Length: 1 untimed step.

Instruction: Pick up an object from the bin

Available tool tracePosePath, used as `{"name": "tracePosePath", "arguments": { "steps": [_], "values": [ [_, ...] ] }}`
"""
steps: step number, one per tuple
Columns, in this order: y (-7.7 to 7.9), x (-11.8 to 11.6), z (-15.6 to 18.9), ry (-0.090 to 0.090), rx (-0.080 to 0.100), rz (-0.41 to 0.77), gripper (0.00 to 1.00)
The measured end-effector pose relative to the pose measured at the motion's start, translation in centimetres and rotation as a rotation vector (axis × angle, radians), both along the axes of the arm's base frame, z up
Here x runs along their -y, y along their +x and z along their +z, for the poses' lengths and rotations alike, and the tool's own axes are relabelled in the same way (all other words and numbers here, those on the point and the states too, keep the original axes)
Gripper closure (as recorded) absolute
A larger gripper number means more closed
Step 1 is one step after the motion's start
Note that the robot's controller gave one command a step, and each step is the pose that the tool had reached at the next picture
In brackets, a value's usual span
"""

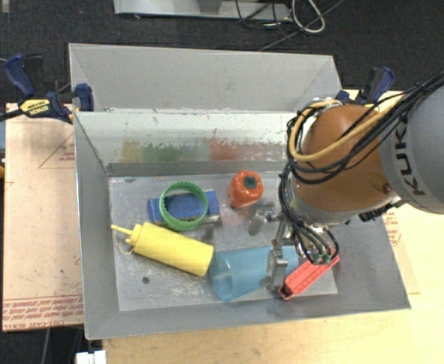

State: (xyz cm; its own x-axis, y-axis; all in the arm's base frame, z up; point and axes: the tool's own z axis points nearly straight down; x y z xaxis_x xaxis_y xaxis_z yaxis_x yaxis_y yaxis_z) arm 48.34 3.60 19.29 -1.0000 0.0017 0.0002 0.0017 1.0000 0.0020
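Gripper (pixel 276 262) at the light blue cup (pixel 236 275)

We see a yellow squeeze bottle (pixel 165 249), a green ring (pixel 164 207) behind it, an orange toy (pixel 245 189), then the cup on its side near the bin's (pixel 207 317) front. The gripper sits at its right end; parted or closed, we cannot tell. A red plastic piece (pixel 309 274) lies just beyond

One camera sits above the grey metal bin (pixel 207 82) and looks down into it, leaning in from the bin's near side, so the bin's far wall faces the lens. It stands fairly near: the whole bin fits, with the arm (pixel 426 150) over the bin's right side.
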Motion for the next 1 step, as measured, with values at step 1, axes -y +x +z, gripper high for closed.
{"name": "tracePosePath", "arguments": {
  "steps": [1],
  "values": [
    [0.00, 0.00, 0.00, 0.000, 0.000, 0.000, 0.00]
  ]
}}
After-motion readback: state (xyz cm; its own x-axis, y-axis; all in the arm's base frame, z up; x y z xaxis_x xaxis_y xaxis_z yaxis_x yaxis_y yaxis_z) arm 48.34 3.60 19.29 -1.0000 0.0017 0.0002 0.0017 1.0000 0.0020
